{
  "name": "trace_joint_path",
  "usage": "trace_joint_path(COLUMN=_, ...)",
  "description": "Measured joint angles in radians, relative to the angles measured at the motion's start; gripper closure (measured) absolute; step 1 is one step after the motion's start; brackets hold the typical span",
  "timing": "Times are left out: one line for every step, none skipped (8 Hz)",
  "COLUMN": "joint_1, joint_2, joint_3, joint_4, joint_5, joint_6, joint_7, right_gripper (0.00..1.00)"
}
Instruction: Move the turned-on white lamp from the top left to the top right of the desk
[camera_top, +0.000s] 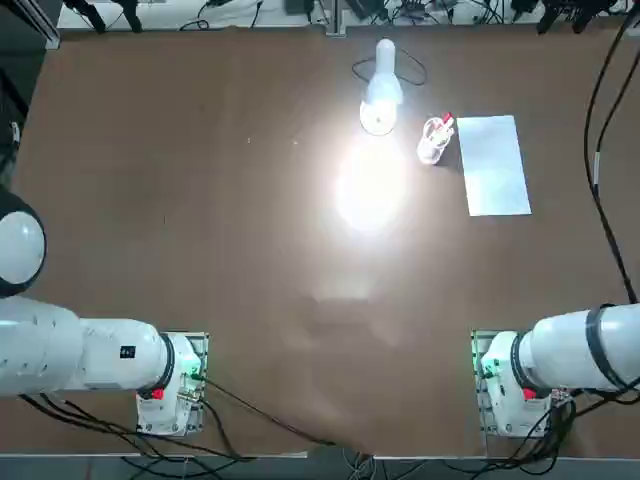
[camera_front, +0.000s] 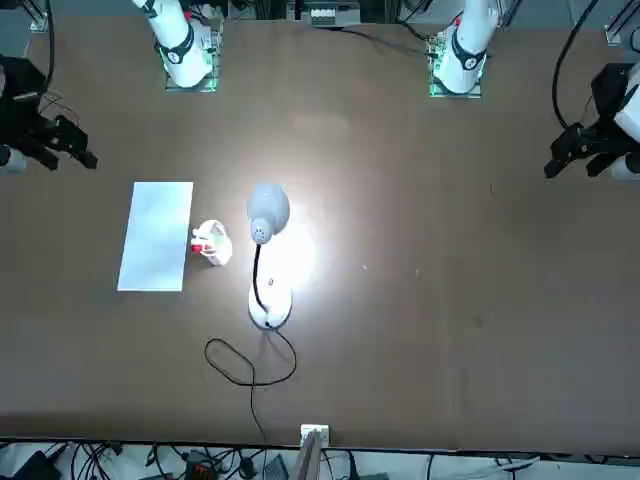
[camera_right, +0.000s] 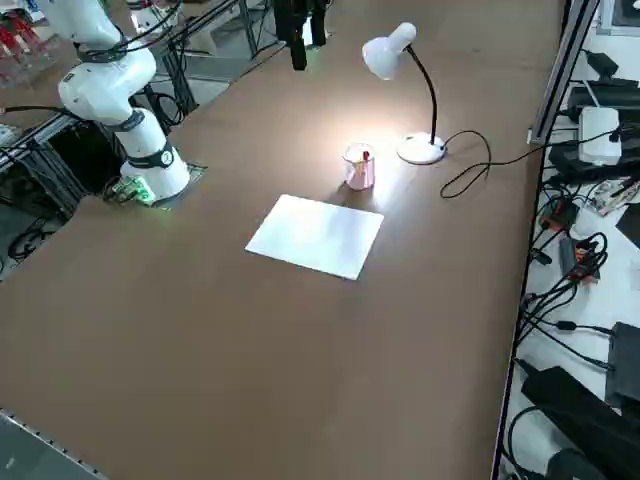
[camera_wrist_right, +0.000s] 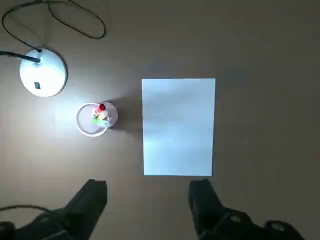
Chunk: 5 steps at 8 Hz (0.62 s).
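1. Look first at the cup (camera_top: 433, 142): it is small and clear, holds red and yellow pens, and stands just beside the lamp's base, between that base and the sheet of paper (camera_top: 495, 165)
2. The paper lies flat on the table (camera_top: 200, 200) toward the robot's right of the cup, close to it but not touching
3. A thin black cord (camera_front: 245, 365) runs from the lamp's base and loops on the table toward the far edge, on the side away from the robot
4. The lamp (camera_right: 410, 90) stands upright near the middle of the far edge; its round base (camera_wrist_right: 43, 72) rests on the table and its glowing head (camera_top: 383, 88) throws a bright patch on the tabletop on the robot's side
5. Your end effector (camera_wrist_right: 149, 200) hangs high above the table with its fingers spread wide and nothing between them
6. In the wrist view the paper's near edge sits just ahead of the fingers (camera_wrist_right: 95, 197), the cup lies beside the paper's left edge, and the lamp's base stands farther off to one side, well apart from the end effector
7. The cup is nearer to the end effector than the lamp is
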Motion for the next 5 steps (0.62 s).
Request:
trace_joint_path(joint_1=0.0, joint_2=0.003, joint_3=0.0, joint_4=0.003, joint_5=0.0, joint_6=-0.003, joint_7=0.0, right_gripper=0.0)
trace_joint_path(joint_1=0.0, joint_2=0.004, joint_3=0.0, joint_4=0.003, joint_5=0.0, joint_6=-0.005, joint_7=0.0, right_gripper=0.0)
trace_joint_path(joint_1=0.0, joint_2=0.004, joint_3=0.0, joint_4=0.003, joint_5=0.0, joint_6=-0.006, joint_7=0.0, right_gripper=0.0)
trace_joint_path(joint_1=0.0, joint_2=0.004, joint_3=0.0, joint_4=0.003, joint_5=0.0, joint_6=-0.006, joint_7=0.0, right_gripper=0.0)
trace_joint_path(joint_1=0.0, joint_2=0.005, joint_3=0.0, joint_4=0.003, joint_5=0.0, joint_6=-0.008, joint_7=-0.001, right_gripper=0.0)
